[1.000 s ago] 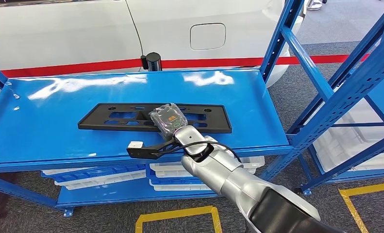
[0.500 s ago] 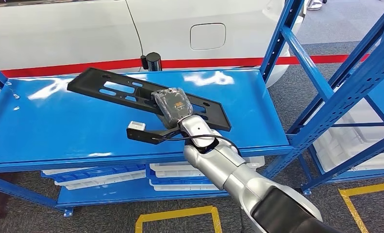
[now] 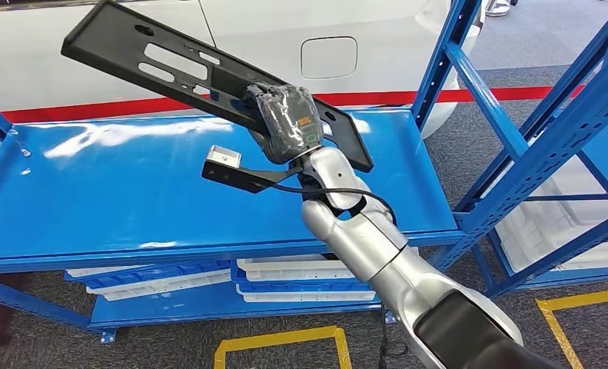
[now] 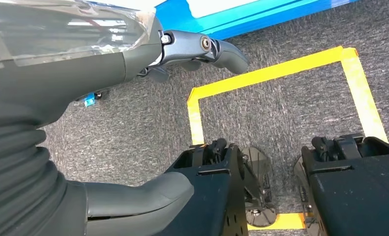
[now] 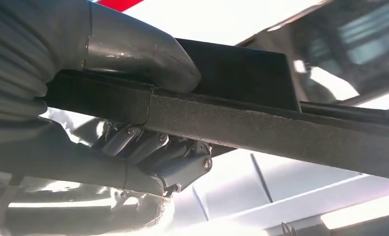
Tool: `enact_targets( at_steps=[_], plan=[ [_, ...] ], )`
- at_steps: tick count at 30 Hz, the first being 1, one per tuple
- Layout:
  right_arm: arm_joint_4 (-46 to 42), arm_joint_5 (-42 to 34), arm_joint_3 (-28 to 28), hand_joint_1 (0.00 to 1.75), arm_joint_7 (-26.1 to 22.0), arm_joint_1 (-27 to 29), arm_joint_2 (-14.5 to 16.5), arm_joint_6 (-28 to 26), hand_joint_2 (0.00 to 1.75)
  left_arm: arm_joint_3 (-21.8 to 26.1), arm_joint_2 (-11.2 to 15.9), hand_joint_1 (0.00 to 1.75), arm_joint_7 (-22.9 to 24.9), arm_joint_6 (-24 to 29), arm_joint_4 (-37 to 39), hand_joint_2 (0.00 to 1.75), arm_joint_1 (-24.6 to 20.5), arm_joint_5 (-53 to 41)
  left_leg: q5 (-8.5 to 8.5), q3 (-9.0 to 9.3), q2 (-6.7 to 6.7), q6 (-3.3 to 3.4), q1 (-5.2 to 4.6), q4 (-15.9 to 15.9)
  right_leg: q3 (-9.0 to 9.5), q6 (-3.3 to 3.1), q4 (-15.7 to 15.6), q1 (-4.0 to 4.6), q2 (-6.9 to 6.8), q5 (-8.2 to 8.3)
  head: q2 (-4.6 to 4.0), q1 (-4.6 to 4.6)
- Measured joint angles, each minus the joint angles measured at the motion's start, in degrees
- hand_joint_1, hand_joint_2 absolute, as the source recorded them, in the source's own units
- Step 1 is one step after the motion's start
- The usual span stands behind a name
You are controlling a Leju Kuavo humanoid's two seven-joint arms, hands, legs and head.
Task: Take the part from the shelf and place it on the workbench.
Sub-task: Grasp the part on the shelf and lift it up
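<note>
Left hand [image 4: 133,64]: hangs at the robot's side over grey carpet with yellow tape. Fingers [image 4: 222,49] loosely curled, thumb apart; nothing in them.

Right arm: silver, comes up from lower right in the head view and reaches over the shelf's front edge.

Right hand [image 3: 289,123]: wrapped in clear film. It grips the part to the right of mid-length. Right wrist view: thumb [image 5: 148,54] presses one face of the part, fingers [image 5: 163,152] curl tight under the other face. Firm clamp, no gap seen.

Part [image 3: 170,65]: long flat black plate with slots and holes. Lifted clear of the shelf, tilted. The end on the robot's left is high, up against the white car behind; the end on its right is low, near the shelf deck but apart from it.

Long axis: runs across the robot, left-high to right-low. The longer stretch sticks out to the robot's left of the fingers.

Shelf [image 3: 93,192]: blue steel deck, glossy, with white trays on the level below. Blue uprights [image 3: 439,61] stand to the right.

Tabletop: no workbench in these views.

Judgement: pick is done, carry is next. The long left overhang will swing wide in a turn; watch the uprights and the car [image 3: 323,31]. The right hand alone bears the load.
</note>
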Motion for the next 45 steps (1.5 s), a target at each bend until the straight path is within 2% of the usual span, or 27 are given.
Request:
enact_targets(
  at_steps=[4,7,11,16,23,28,30,31,33,34,35,37,38,39,41,45],
  plan=[
    [-7.55,-20.89,-3.29,1.75,-5.33,2.22,-0.06,8.26,1.75,-0.11,0.14,0.00,0.04,-0.43,0.00,1.75,-0.01,0.39,0.00,0.00,0.00,0.00,0.00,0.00,-0.01,0.00,0.00,0.00,0.00,0.00,0.00,0.00],
    [-14.18,-35.43,-5.27,1.75,-6.53,3.75,-0.10,13.52,1.75,-0.11,0.23,0.00,0.08,-0.36,0.01,1.75,0.00,0.95,0.00,-0.01,0.00,0.00,0.00,0.00,-0.03,0.00,0.00,0.00,0.00,0.00,0.00,0.00],
    [-22.65,-47.04,-6.81,1.75,-7.26,5.48,-0.54,16.88,1.75,-0.11,0.28,0.00,0.27,0.42,0.02,1.75,0.01,1.18,-0.01,-0.01,0.00,0.00,0.00,0.00,-0.04,0.00,-0.01,0.00,0.00,-0.01,0.00,0.00],
    [-30.89,-52.57,-7.94,1.75,-7.83,8.18,-1.58,18.79,1.75,-0.11,0.33,0.00,0.35,1.35,0.02,1.75,0.03,1.20,0.00,-0.01,0.00,0.00,0.00,0.00,-0.03,-0.01,-0.01,0.00,0.00,-0.01,0.00,0.00],
    [-36.18,-53.61,-8.62,1.75,-7.85,10.24,-2.75,19.27,1.75,-0.11,0.38,0.00,0.26,1.50,0.02,1.75,0.04,1.20,0.00,-0.01,0.01,0.00,0.00,0.00,-0.02,0.00,-0.01,0.00,0.00,0.00,0.00,0.00],
    [-38.36,-55.41,-9.02,1.75,-8.79,11.71,-3.44,19.47,1.75,-0.38,0.34,0.00,-2.66,0.43,0.01,1.75,0.05,1.17,0.00,0.00,-0.01,0.00,0.00,0.00,-0.02,0.00,-0.01,0.00,0.00,-0.01,0.00,0.00],
    [-39.61,-54.47,-9.52,1.75,-9.09,13.04,-4.16,17.68,1.75,-0.18,0.32,0.00,-2.43,2.60,-0.13,1.75,0.48,3.29,-0.01,0.01,-0.01,0.00,0.01,0.00,-0.04,-0.01,-0.02,-0.01,-0.01,-0.01,0.00,-0.01],
    [-40.90,-53.47,-10.19,1.75,-9.22,14.52,-4.90,15.99,1.75,0.78,0.75,0.00,-1.96,6.24,-0.25,1.75,1.25,6.69,-0.02,0.01,-0.07,-0.01,0.04,0.00,-0.01,0.02,-0.03,0.00,-0.05,-0.08,0.00,0.00],
    [-44.63,-52.10,-12.87,1.75,-9.94,18.85,-7.23,13.78,1.75,5.86,3.65,0.00,-3.43,17.13,-0.35,1.75,4.11,20.82,-0.14,0.04,-0.19,-0.14,0.08,-0.02,0.16,0.03,-0.03,0.04,-0.13,-0.25,0.00,0.03],
    [-46.60,-52.16,-14.78,1.75,-10.59,21.21,-8.51,14.00,1.75,10.68,6.42,0.00,-5.60,22.03,-0.06,1.75,6.09,31.50,-0.29,0.11,-0.10,-0.27,0.11,-0.02,0.24,0.04,-0.03,0.08,-0.01,-0.32,0.00,0.04],
    [-48.13,-52.44,-16.64,1.75,-11.27,23.13,-9.55,14.91,1.75,16.38,9.49,0.00,-7.82,24.45,0.36,1.75,8.04,42.48,-0.45,0.21,0.16,-0.38,0.12,-0.02,0.28,0.00,-0.03,0.11,0.24,-0.32,0.00,0.01],
    [-50.18,-52.76,-19.56,1.75,-12.20,25.88,-10.83,16.52,1.75,28.13,15.82,0.00,-10.42,23.07,1.28,1.75,11.61,60.83,-0.69,0.50,0.78,-0.43,0.16,-0.02,0.25,-0.04,-0.02,0.09,0.84,-0.30,0.00,-0.09],
    [-50.81,-52.73,-20.54,1.75,-12.42,26.81,-11.18,16.97,1.75,32.81,18.45,0.00,-11.02,20.96,1.49,1.75,12.93,66.23,-0.71,0.60,0.88,-0.39,0.16,-0.06,0.22,-0.06,-0.02,0.04,0.92,-0.36,0.00,-0.15],
    [-51.22,-52.66,-21.29,1.75,-12.55,27.50,-11.48,17.30,1.75,36.60,20.70,0.00,-11.45,19.32,1.60,1.75,13.90,68.97,-0.70,0.68,0.79,-0.38,0.18,-0.12,0.13,-0.11,-0.01,-0.01,0.82,-0.46,0.00,-0.20],
    [-51.56,-52.45,-22.17,1.75,-12.66,28.39,-11.90,17.80,1.75,42.41,23.76,0.00,-11.52,18.40,1.73,1.75,15.11,66.52,-0.71,0.77,0.38,-0.44,0.26,-0.24,0.08,-0.30,0.00,0.00,0.39,-0.73,0.00,-0.21],
    [-51.78,-52.49,-22.79,1.75,-12.81,29.21,-12.48,18.09,1.75,49.04,26.18,0.00,-9.47,21.20,2.08,1.75,16.52,57.05,-0.74,0.81,0.08,-0.50,0.34,-0.27,0.44,-0.47,0.01,0.09,0.12,-0.84,0.00,-0.17]
  ],
)
